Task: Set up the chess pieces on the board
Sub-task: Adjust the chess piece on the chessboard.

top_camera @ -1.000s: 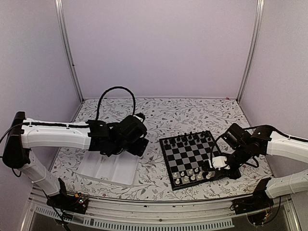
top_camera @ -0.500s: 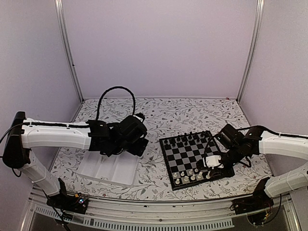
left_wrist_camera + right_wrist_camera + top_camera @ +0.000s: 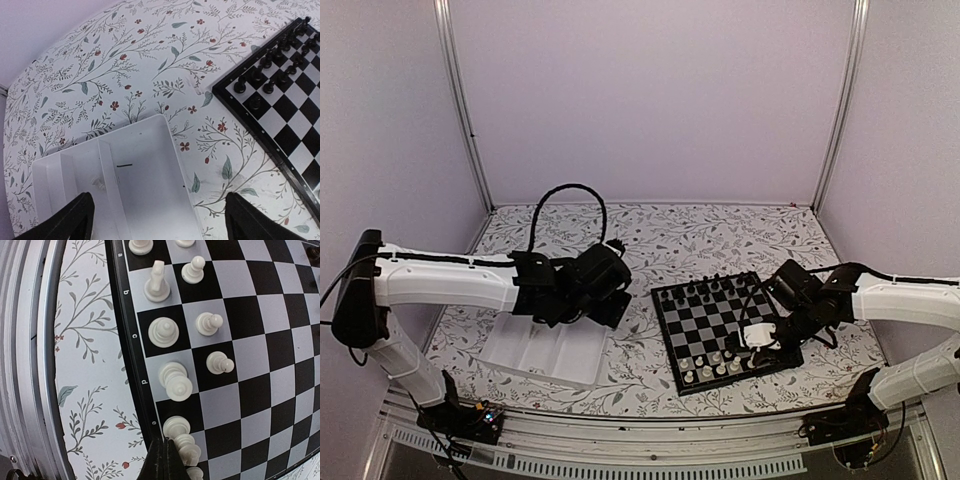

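The board [image 3: 712, 322] lies right of centre, with black chess pieces [image 3: 710, 288] on its far rows and cream-white ones [image 3: 715, 362] on its near rows. My right gripper [image 3: 763, 350] hangs low over the board's near right corner. In the right wrist view it [image 3: 164, 460] is shut with nothing between its fingers, its tip at the black border beside a white piece [image 3: 176, 426]. More white pieces [image 3: 175, 380] stand along that edge. My left gripper [image 3: 160, 227] stands open and empty above the white tray [image 3: 140, 190], with black pieces [image 3: 262, 75] off to its right.
The white compartment tray [image 3: 545, 350] sits at the near left under the left arm [image 3: 450, 280]. A floral cloth [image 3: 700, 235] covers the table. Pale lavender walls and metal posts [image 3: 460, 100] enclose it, and a metal rail [image 3: 30, 365] runs along the near edge.
My right gripper has slid slightly left, over the board's near right corner. The left arm has shifted slightly to the right.
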`<state>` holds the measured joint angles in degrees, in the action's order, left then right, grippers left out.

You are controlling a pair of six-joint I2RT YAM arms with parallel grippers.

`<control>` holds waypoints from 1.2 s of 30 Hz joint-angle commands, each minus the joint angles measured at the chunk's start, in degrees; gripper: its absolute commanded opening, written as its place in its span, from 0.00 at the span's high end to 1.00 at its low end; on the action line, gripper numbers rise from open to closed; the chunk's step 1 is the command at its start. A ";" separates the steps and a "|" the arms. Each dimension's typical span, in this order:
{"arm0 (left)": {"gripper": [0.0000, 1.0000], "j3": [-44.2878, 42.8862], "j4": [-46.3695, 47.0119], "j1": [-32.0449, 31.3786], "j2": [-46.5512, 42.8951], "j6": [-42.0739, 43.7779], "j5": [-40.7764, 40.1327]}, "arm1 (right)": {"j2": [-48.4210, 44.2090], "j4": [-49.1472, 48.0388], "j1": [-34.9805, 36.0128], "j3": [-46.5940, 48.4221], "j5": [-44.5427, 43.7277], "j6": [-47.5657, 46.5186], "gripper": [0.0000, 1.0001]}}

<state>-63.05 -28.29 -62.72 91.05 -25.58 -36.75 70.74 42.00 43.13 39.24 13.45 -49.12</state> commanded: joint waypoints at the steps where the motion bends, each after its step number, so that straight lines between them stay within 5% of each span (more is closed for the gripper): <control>1: 0.08 -1.81 -0.04 0.28 0.97 -0.04 -0.21 | 0.79 -1.04 0.37 -0.86 -0.49 -0.45 1.00; 36: 0.09 -2.43 -3.83 0.23 1.51 -3.49 -0.13 | 0.78 -3.84 1.09 -3.64 -7.73 -1.34 1.00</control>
<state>-63.72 -28.42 -62.72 92.31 -26.00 -36.42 73.23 36.77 43.83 36.29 7.16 -51.18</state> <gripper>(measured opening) 0.921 0.007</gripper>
